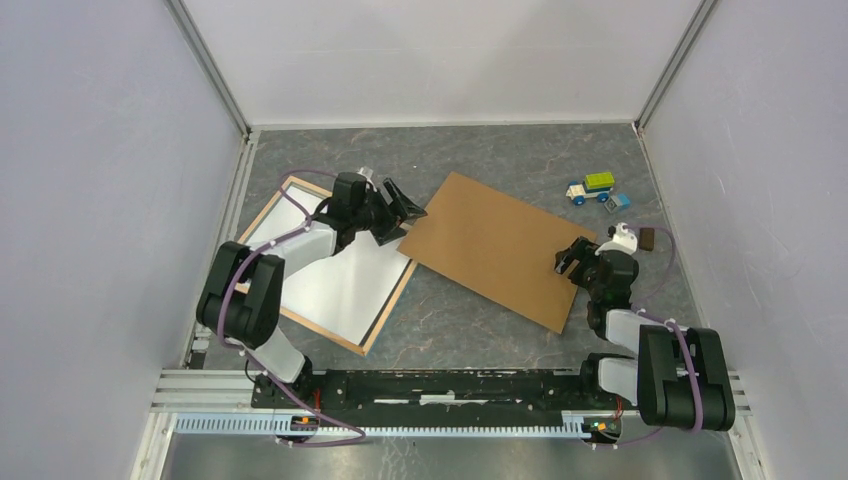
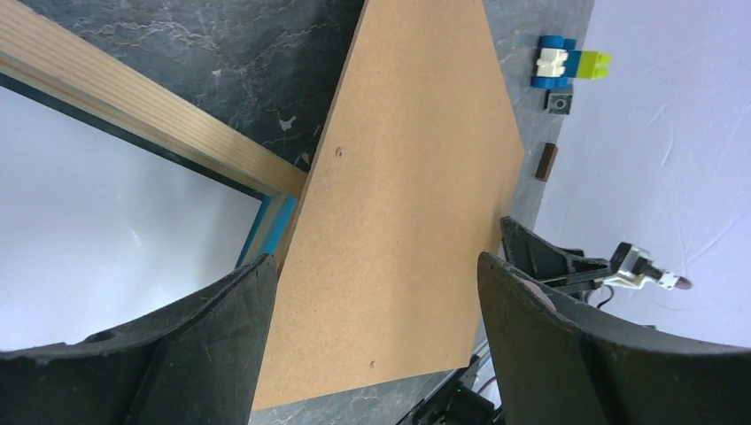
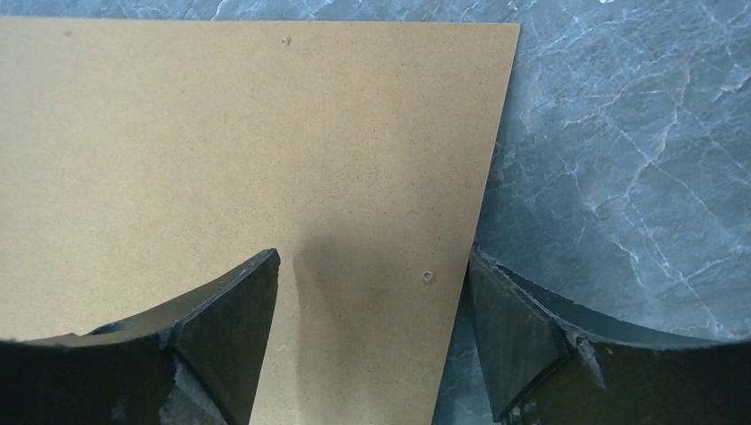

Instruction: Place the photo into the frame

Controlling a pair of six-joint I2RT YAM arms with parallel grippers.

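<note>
1. Photo [image 1: 350, 290] lies plain white side up inside the frame [image 1: 325, 333], on the left of the table [image 1: 470, 340]. The left arm crosses over part of it. Whether it sits fully down in the rim cannot be told.
2. The left gripper [image 1: 405, 215] has its fingers spread wide and grips nothing. It hangs over the left end of the brown hardboard sheet [image 1: 490, 250], just beside the frame's far right corner.
3. In the left wrist view, that gripper [image 2: 376, 266] has the hardboard sheet [image 2: 407, 177] between its two fingers. The photo's white back [image 2: 115, 230] and the frame's light wood rim [image 2: 133, 111], with a blue edge at the corner, lie to the left.
4. There the board's edge crosses in front of the frame's corner. Whether it rests on the corner cannot be told.
5. The right gripper [image 1: 570, 258] is also spread and grips nothing. It is at the right corner of the board.
6. Its own camera shows the right gripper [image 3: 372, 257] straddling the edge of the hardboard sheet [image 3: 221, 133]. One finger is over the board and the other is over the marbled table just beyond it.
7. The board lies flat and skewed in the middle of the table.
8. A toy brick truck [image 1: 590, 187] stands near the far right corner. A small square brick [image 1: 620, 200] lies just beside it, and a brown brick [image 1: 648, 238] lies nearer the right arm.
</note>
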